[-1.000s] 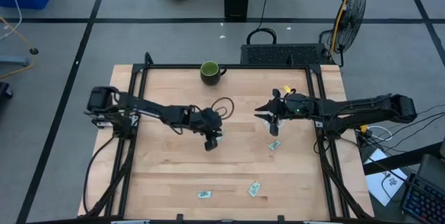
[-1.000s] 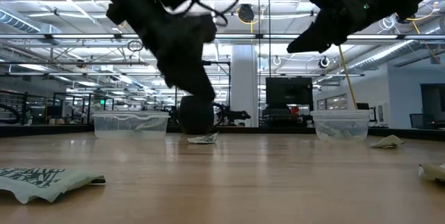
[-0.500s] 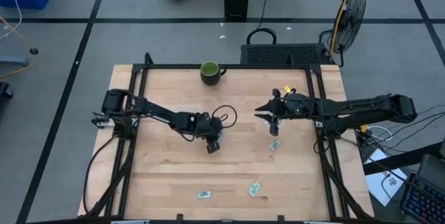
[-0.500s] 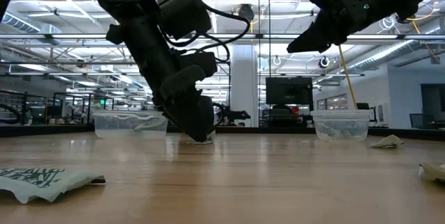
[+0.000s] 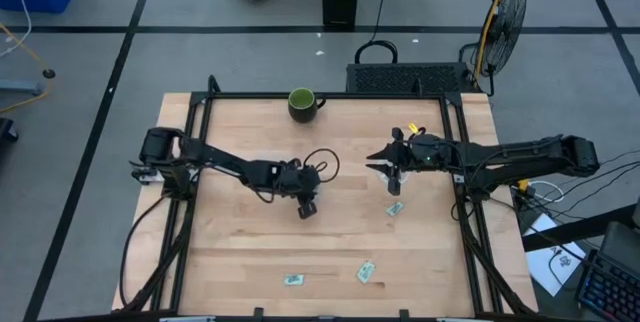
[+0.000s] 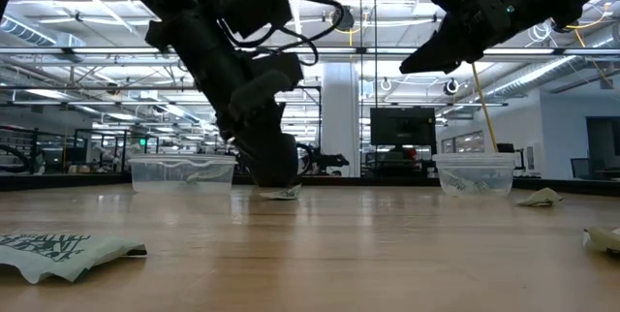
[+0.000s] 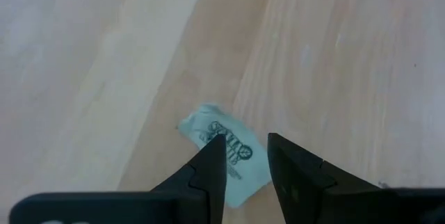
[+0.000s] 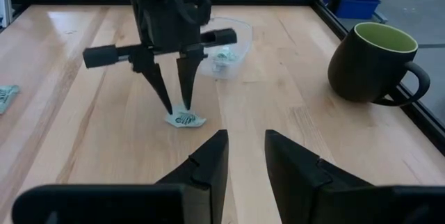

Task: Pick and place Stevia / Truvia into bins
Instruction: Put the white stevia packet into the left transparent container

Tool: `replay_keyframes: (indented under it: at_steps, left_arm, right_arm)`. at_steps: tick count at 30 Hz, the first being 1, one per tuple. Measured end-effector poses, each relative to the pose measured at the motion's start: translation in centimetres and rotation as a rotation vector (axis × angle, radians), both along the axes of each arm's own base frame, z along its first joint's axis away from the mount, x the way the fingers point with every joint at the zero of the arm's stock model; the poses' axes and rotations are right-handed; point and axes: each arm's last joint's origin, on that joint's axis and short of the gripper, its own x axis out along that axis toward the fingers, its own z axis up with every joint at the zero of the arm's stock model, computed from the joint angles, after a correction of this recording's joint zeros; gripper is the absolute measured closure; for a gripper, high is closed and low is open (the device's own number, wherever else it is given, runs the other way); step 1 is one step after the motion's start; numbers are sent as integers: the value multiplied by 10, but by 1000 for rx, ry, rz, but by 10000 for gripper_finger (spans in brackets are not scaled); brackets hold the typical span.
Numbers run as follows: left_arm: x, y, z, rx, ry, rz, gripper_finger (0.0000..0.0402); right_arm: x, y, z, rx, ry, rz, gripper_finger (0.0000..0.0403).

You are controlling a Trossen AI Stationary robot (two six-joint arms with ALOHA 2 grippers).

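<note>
Pale green and white paper, thin and slightly crumpled, the Truvia sachet lies flat on the blond wood counter at the centre of the high view, directly under the left gripper. In the left wrist view the two dark tapered fingers stand a little apart with nothing between them, tips straddling the sachet's near end. Its long axis runs from that frame's upper left to its lower right, slantwise to the gap between the tips, so I judge a straight drop would pinch it across a corner.

The right wrist view shows the same pair of tips planted either side of the sachet, with the clear rounded tub just behind, printed sachets inside.

The right gripper hangs right of centre in the high view, raised off the wood in the low view, fingers slightly parted and holding nothing. Another sachet lies just below it; the left arm is plainly nearer the centre one.

Smooth dark green mug, upper centre.
</note>
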Motion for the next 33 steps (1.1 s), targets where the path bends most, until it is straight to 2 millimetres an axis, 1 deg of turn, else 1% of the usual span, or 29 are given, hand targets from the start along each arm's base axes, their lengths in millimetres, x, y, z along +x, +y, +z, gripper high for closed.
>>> replay_keyframes:
  at_steps: [5,9,13,18,20,25,30,33]
  left_arm:
    - [2,5,1,33,-14,-12,289]
    - [1,12,-5,45,21,-2,289]
    - [3,18,-2,86,-9,10,289]
    - [4,22,-2,81,-11,-52,289]
    - [4,21,-2,75,-3,-83,289]
    - [5,20,-2,123,-3,-192,289]
    - [5,19,-2,112,-8,-180,288]
    - [5,20,-2,136,-6,-210,288]
  right_arm:
    - [0,0,0,-1,-5,0,312]
    - [0,0,0,0,-5,0,312]
    - [0,0,0,0,-5,0,312]
    - [0,0,0,2,-5,-1,312]
    - [0,0,0,2,-5,-1,312]
    - [0,0,0,2,-5,-1,312]
    - [0,0,0,3,-5,-1,312]
    - [0,0,0,3,-5,-1,312]
